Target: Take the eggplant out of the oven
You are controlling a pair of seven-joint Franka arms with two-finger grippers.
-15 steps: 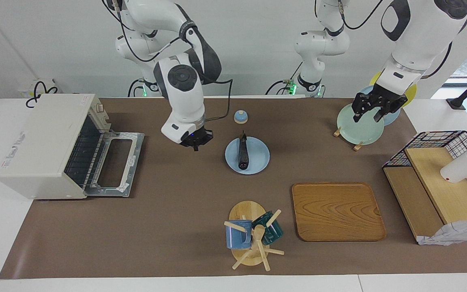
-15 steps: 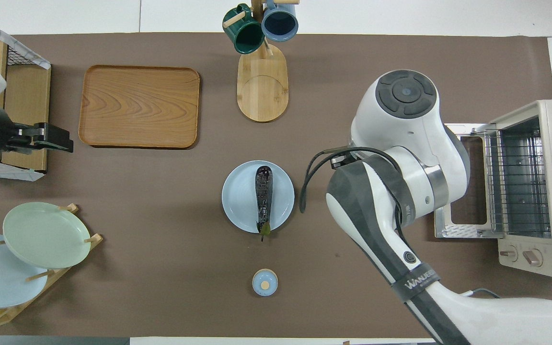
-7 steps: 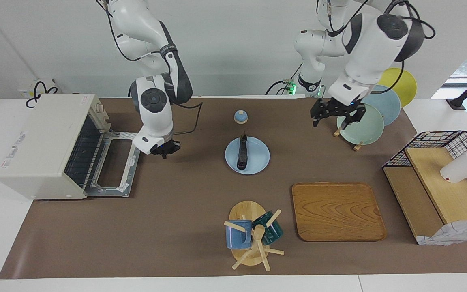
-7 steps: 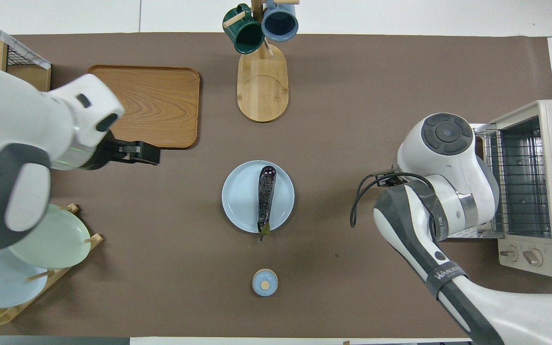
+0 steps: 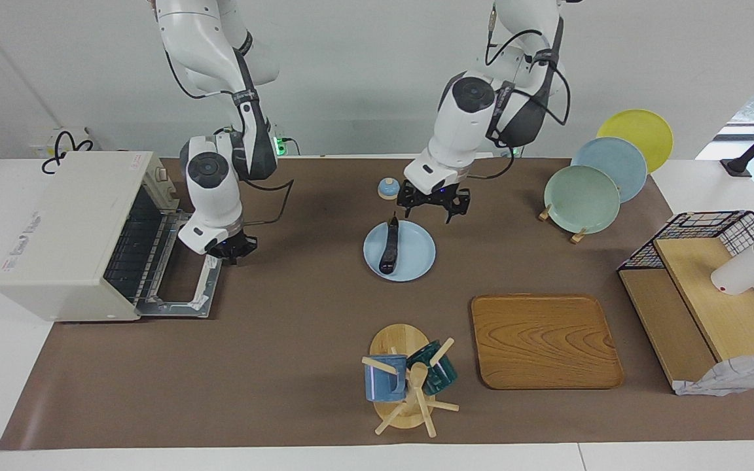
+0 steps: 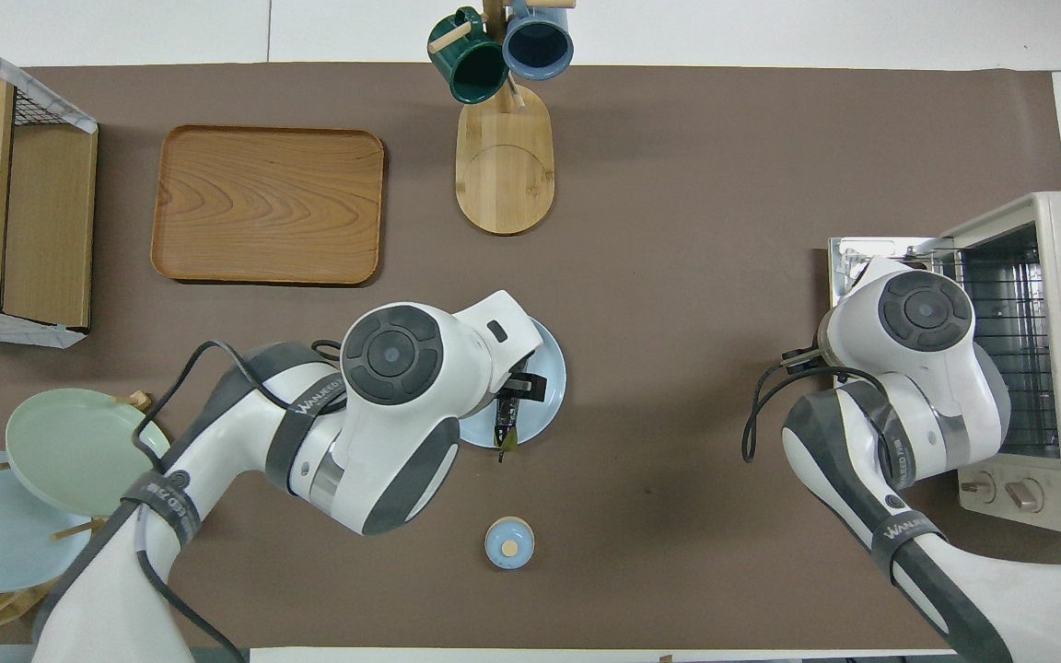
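Jaws spread wide and empty on the left gripper (image 5: 434, 208), hanging over the robots' edge of the blue plate (image 5: 416, 258). On that plate, mid-table, lies the eggplant (image 5: 388, 246), stem toward the robots, well apart from the oven (image 5: 66, 229). Beside the oven's dropped-open door (image 5: 184, 261) hangs the right gripper (image 5: 232, 254); whether its jaws are parted, I cannot tell.

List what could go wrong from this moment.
1. The left hand hangs over the eggplant's stem end, which overhangs the rim of the blue plate; a careless descent might tip the plate or roll the eggplant off.
2. The right hand sits low beside the open door of the oven; moving nearer, it may strike the door.
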